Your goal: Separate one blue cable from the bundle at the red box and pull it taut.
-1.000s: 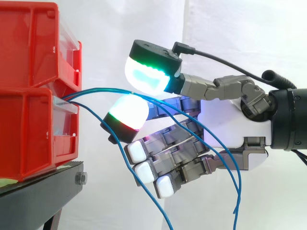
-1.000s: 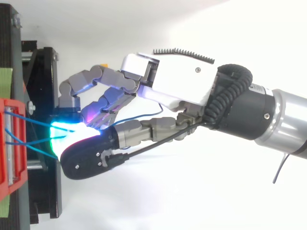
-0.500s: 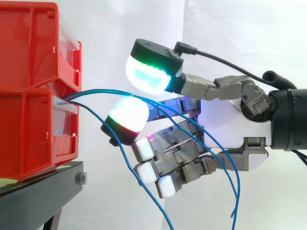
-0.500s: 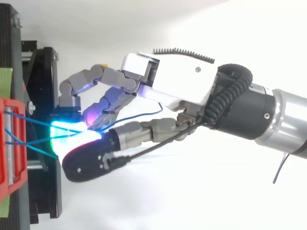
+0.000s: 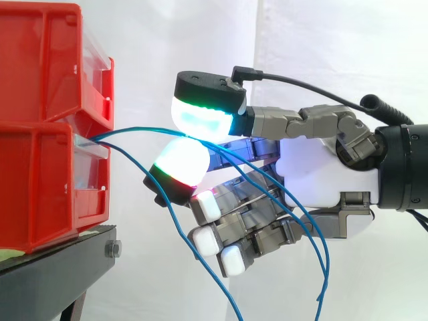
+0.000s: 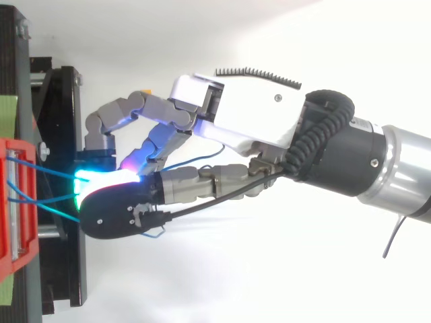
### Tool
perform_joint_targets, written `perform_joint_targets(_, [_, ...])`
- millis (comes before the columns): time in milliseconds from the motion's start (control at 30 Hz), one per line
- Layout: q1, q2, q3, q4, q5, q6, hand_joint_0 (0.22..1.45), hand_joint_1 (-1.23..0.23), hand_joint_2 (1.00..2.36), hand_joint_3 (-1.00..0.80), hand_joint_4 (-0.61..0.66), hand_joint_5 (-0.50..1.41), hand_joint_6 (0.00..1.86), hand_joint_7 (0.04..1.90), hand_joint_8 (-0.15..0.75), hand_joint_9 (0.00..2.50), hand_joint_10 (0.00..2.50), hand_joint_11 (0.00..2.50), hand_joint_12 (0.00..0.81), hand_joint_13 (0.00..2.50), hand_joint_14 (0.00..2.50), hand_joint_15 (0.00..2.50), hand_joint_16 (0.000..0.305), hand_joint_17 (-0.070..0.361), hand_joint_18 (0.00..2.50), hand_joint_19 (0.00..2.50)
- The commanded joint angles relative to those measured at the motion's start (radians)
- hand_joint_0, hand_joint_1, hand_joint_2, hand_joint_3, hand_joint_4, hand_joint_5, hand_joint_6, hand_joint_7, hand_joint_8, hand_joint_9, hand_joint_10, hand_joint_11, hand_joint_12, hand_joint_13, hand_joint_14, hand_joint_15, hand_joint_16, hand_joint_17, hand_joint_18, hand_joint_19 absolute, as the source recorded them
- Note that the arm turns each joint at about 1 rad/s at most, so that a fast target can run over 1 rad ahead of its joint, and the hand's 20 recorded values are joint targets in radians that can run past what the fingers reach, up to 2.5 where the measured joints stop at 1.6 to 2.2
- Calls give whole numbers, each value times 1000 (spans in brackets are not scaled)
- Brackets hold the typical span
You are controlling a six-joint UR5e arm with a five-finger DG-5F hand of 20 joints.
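Hand point(image 5: 321, 167) reaches in from the right, its two large glowing pads point(image 5: 200, 117) brought together just off the front of the red box point(image 5: 40, 187). One blue cable point(image 5: 140, 128) passes between those pads and appears pinched there. The remaining fingers are curled below and hold nothing that can be made out.

The held blue cable leaves the box front and runs nearly level to the pinch, with little sag on that stretch. Beyond the pinch it crosses the palm and hangs loose towards the lower right. Judgement: the grip is placed close to the box to take one strand where the bundle fans apart. The cable is not yet judged taut, since a slight arc remains.

A second blue strand point(image 5: 215, 287) drops from the same opening, passing below the pads and clear of the pinch.

In the top view, blue strands lie inside the red box point(image 6: 8, 259) and exit over its edge towards the hand. Anything else inside it cannot be told. An upper red bin point(image 5: 40, 60) sits stacked on the box, its contents hidden. Both rest on the black stand point(image 5: 60, 261).
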Motion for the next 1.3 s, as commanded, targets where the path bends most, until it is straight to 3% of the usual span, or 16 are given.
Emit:
perform_joint_targets(0, [1, 0, 1, 0, 4, 0, 630, -716, 1021, -226, 89, -197, 862, 1184, 338, 1000, 30, 893, 427, 1017, 27, 681, 58, 130, 855, 757])
perform_joint_targets(233, [6, 0, 0, 0, 11, 6, 707, -774, 1000, -500, 94, -201, 868, 1171, 334, 1018, 27, 907, 421, 1027, 27, 684, 57, 127, 855, 738])
perform_joint_targets(500, [9, 0, 0, 12, 8, 6, 705, -781, 1000, -500, 128, -194, 861, 1159, 333, 1032, 26, 916, 414, 1032, 27, 687, 56, 125, 859, 733])
perform_joint_targets(600, [7, 0, -2, 18, 8, 6, 576, -687, 1000, -500, 142, -187, 859, 1178, 342, 1050, 28, 915, 424, 1042, 27, 696, 57, 128, 868, 748])
perform_joint_targets(700, [9, 0, 0, 17, 7, 6, 535, -610, 1000, -500, 154, -185, 859, 1159, 357, 1067, 28, 907, 436, 1059, 24, 689, 59, 133, 889, 749])
perform_joint_targets(1267, [9, 0, -2, 17, 7, 7, 624, -364, 1000, -500, 79, -146, 832, 1183, 328, 1290, 30, 1061, 411, 1129, 26, 729, 54, 122, 920, 789])
